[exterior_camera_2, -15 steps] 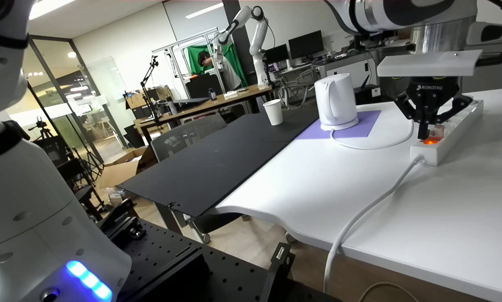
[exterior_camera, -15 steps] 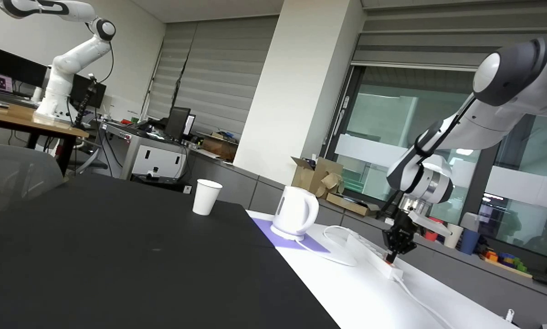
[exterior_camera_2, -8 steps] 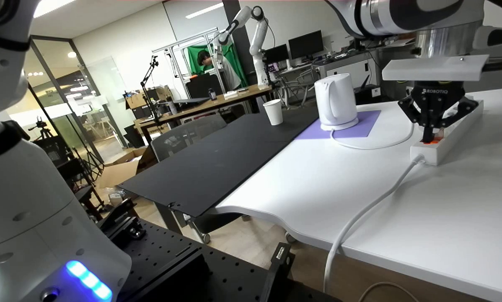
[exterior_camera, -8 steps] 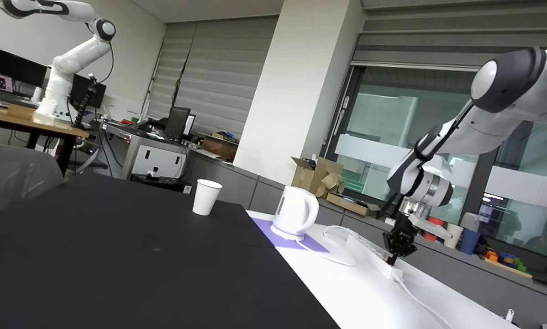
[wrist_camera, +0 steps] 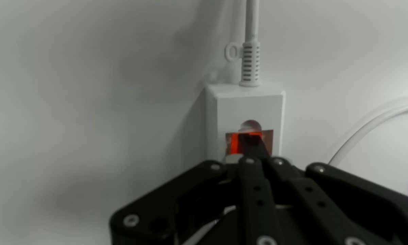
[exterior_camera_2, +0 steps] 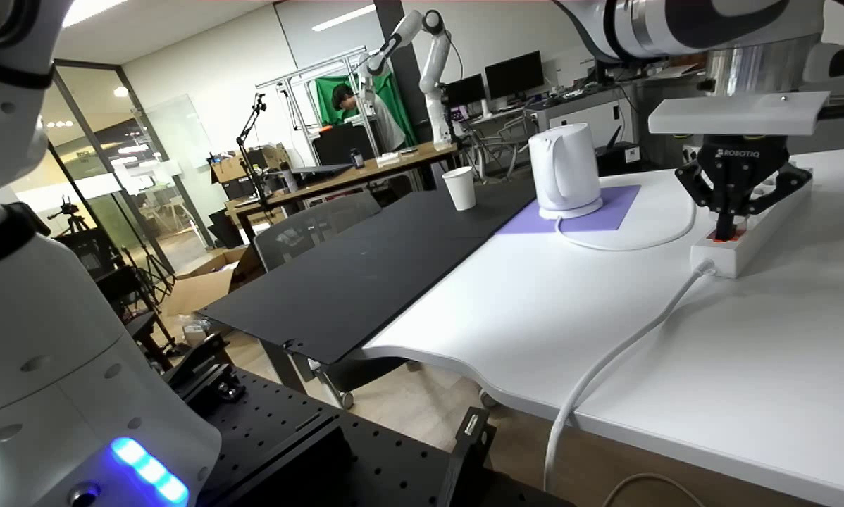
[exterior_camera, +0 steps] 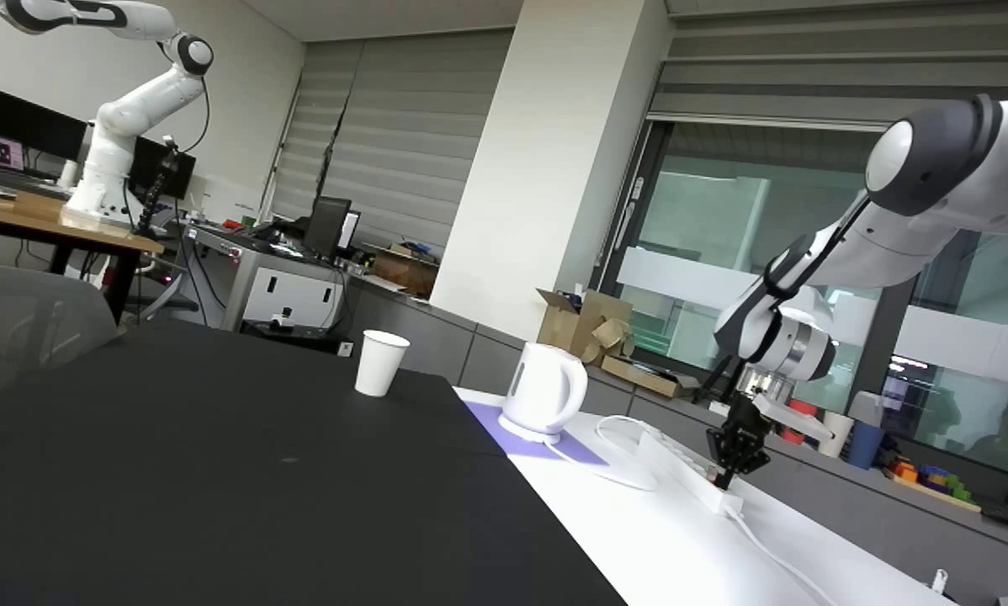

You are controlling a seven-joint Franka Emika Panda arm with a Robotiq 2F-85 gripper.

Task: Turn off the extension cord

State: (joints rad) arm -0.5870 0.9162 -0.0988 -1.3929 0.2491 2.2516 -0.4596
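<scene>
The extension cord is a long, low white power strip, seen in both exterior views (exterior_camera: pixel 676 473) (exterior_camera_2: pixel 715 260) and in the wrist view (wrist_camera: pixel 250 106). Its rocker switch (wrist_camera: pixel 235 144), near the cable end, glows orange-red in the wrist view. My gripper (wrist_camera: pixel 253 139) is shut and empty, pointing down, with its closed tips over the switch and covering part of it. In both exterior views the gripper (exterior_camera: pixel 722 483) (exterior_camera_2: pixel 725 234) reaches down to the switch end of the strip. The tips appear to touch the switch; how far it is pressed cannot be told.
A white kettle (exterior_camera_2: pixel 564 169) stands on a purple mat (exterior_camera_2: pixel 621 204), its thin cord looping toward the strip. A white paper cup (exterior_camera_2: pixel 460 189) stands on the black table (exterior_camera_2: pixel 365 274). The strip's thick cable (exterior_camera_2: pixel 626 338) runs over the white table's edge.
The shut gripper has moved slightly down and, in an exterior view, to the right, from beside the switch onto it. Its tips now cover part of the orange glow. The strip has not moved.
</scene>
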